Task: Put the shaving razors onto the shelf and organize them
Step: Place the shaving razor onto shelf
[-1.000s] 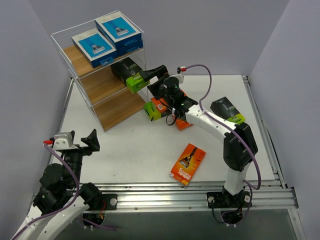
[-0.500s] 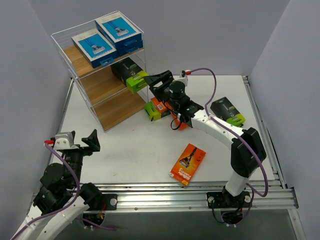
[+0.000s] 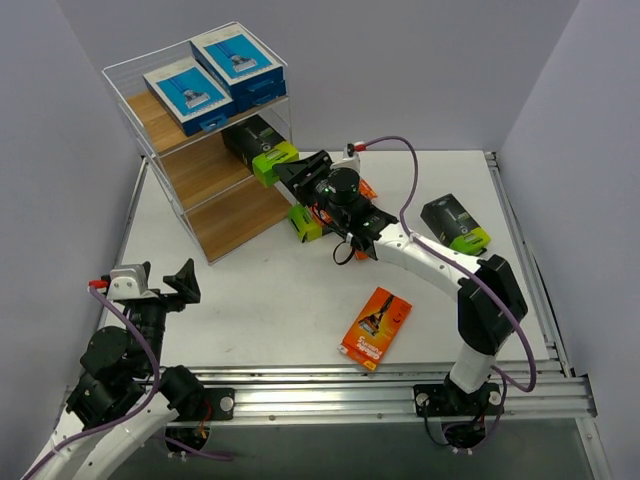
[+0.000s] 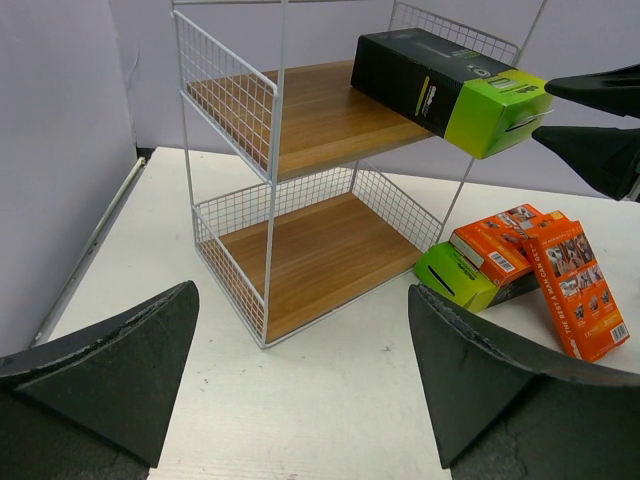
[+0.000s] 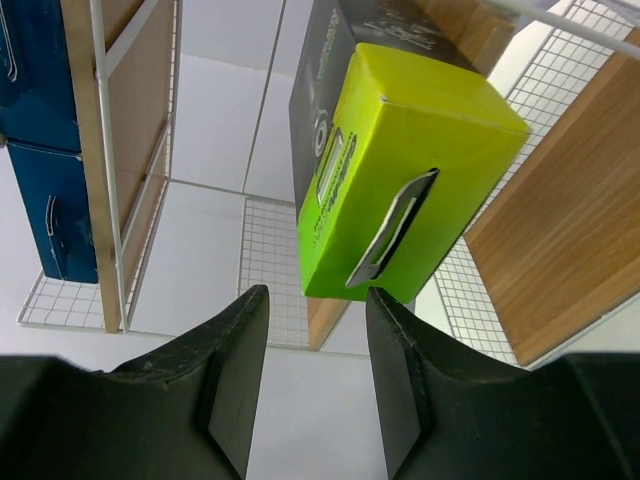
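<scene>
The shelf (image 3: pixel 235 220) stands at the back left, with two blue-and-white razor packs (image 3: pixel 188 93) on its top tier. A black pack with a lime-green end (image 3: pixel 262 150) lies on the middle tier and juts over the front edge. My right gripper (image 3: pixel 297 172) hovers just off that green end (image 5: pixel 400 170), its jaws partly apart and nothing between them. On the table lie a black-and-lime pack (image 4: pixel 455 275) under orange packs (image 4: pixel 570 275), a single orange pack (image 3: pixel 376 327) near the front, and a black-and-lime pack (image 3: pixel 455 224) at the right. My left gripper (image 4: pixel 300 380) is open and empty.
The shelf's bottom board (image 4: pixel 320 250) and most of the middle board are bare. Wire mesh walls (image 4: pixel 225 90) close off the shelf's sides. Grey walls surround the table, and a metal rail (image 3: pixel 400 385) runs along its near edge.
The right gripper's jaws have narrowed from wide apart, and its wrist has shifted left and down by the jutting green end. The left arm has not moved.
</scene>
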Tool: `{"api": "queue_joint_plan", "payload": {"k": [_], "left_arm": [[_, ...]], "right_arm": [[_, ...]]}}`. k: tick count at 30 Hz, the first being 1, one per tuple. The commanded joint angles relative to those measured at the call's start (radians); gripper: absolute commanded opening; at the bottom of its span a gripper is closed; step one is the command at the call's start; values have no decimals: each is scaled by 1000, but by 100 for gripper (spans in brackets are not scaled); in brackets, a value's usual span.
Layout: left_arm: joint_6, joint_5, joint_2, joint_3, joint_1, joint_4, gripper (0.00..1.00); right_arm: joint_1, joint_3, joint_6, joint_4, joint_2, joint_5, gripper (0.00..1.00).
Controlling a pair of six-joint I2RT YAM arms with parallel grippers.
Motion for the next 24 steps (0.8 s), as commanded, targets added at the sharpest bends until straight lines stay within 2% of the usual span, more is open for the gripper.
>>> {"api": "queue_joint_plan", "payload": {"k": [1, 13, 24], "left_arm": [[4, 10, 7, 26, -4, 17, 94], [6, 10, 7, 26, -16, 20, 94], [7, 8, 1, 25, -21, 18, 95]], "right_arm": [[6, 62, -18, 62, 25, -21, 39], [4, 156, -9, 59, 111, -41, 37], [1, 206, 22, 90, 174, -78, 31]]}}
